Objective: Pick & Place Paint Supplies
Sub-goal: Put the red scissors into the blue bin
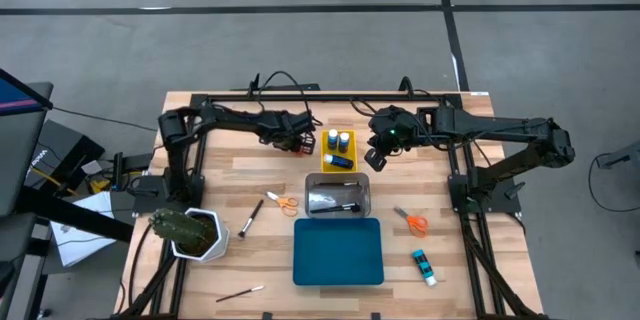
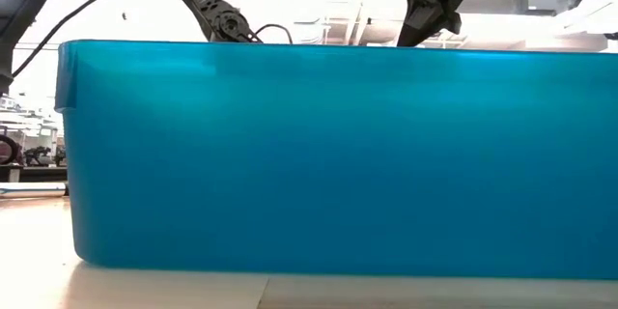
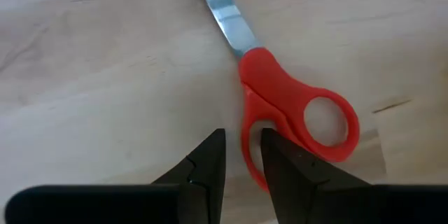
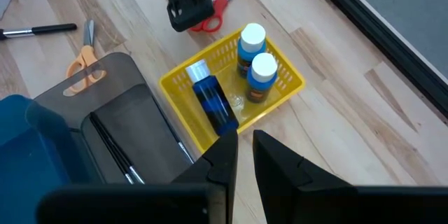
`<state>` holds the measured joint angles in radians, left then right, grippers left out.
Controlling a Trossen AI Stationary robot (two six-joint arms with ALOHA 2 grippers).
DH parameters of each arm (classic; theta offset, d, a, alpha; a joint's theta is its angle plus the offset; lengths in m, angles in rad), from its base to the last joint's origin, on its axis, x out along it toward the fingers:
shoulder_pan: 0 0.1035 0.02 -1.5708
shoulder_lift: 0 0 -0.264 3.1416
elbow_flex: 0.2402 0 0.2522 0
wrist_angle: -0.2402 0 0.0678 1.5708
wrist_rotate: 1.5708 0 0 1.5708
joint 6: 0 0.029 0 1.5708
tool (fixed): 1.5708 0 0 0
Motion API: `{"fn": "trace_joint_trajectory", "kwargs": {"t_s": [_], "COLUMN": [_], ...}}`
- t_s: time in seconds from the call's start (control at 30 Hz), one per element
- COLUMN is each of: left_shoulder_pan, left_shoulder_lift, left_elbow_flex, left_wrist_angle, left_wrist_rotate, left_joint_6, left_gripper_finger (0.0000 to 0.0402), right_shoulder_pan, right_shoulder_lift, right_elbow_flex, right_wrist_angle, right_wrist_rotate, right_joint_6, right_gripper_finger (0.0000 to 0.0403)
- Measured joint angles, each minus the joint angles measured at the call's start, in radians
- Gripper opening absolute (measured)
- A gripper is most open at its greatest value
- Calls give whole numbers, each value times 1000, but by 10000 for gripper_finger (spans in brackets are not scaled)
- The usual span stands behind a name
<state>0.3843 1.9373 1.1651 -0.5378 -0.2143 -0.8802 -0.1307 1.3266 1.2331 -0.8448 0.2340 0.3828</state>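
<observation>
Red scissors (image 3: 280, 98) lie flat on the wood at the back of the table. My left gripper (image 3: 243, 157) stands over them, its jaws nearly closed with the rim of one handle loop between them; from the right wrist they show as red scissors (image 4: 210, 19) under that gripper (image 1: 297, 143). A yellow tray (image 4: 287, 87) holds two upright blue bottles (image 4: 263, 73) and one lying down (image 4: 213, 101). My right gripper (image 4: 245, 150) hovers beside this tray, shut and holding nothing. Another blue bottle (image 1: 424, 266) lies at the front right.
A clear tray (image 1: 310, 185) holds dark paintbrushes (image 4: 115, 147). Orange scissors (image 1: 285, 201) and a loose brush (image 1: 250, 218) lie to its left, more scissors (image 1: 412, 222) to its right. The blue tray (image 1: 338, 250) fills the low view. A cactus (image 1: 190, 232) and another brush (image 1: 240, 293) are at the front left.
</observation>
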Motion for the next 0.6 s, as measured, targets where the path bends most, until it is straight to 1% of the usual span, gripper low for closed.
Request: {"fn": "trace_joint_trajectory", "kwargs": {"t_s": [0.23, 0.33, 0.43, 0.53, 0.6], "left_shoulder_pan": [-12, -7, 1, 9, 13], "left_shoulder_lift": [9, 9, 10, 10, 11], "left_elbow_flex": [-1, -2, -3, -3, -3], "left_wrist_angle": [2, 2, -3, -3, -2], "left_wrist_rotate": [-36, -37, -31, -28, -24], "left_joint_6": [-40, -41, -42, -41, -35], "left_gripper_finger": [85, 78, 54, 18, 7], "right_shoulder_pan": [0, 0, 0, -1, -1], "right_shoulder_lift": [0, 0, 0, 0, 0], "right_elbow_flex": [0, 0, 0, 0, 0], "right_wrist_angle": [-7, -8, -8, -8, -8], "right_wrist_rotate": [-1, 0, -1, -1, -1], "right_joint_6": [2, 2, 1, 0, 0], "right_gripper_finger": [43, 43, 43, 43, 43]}}
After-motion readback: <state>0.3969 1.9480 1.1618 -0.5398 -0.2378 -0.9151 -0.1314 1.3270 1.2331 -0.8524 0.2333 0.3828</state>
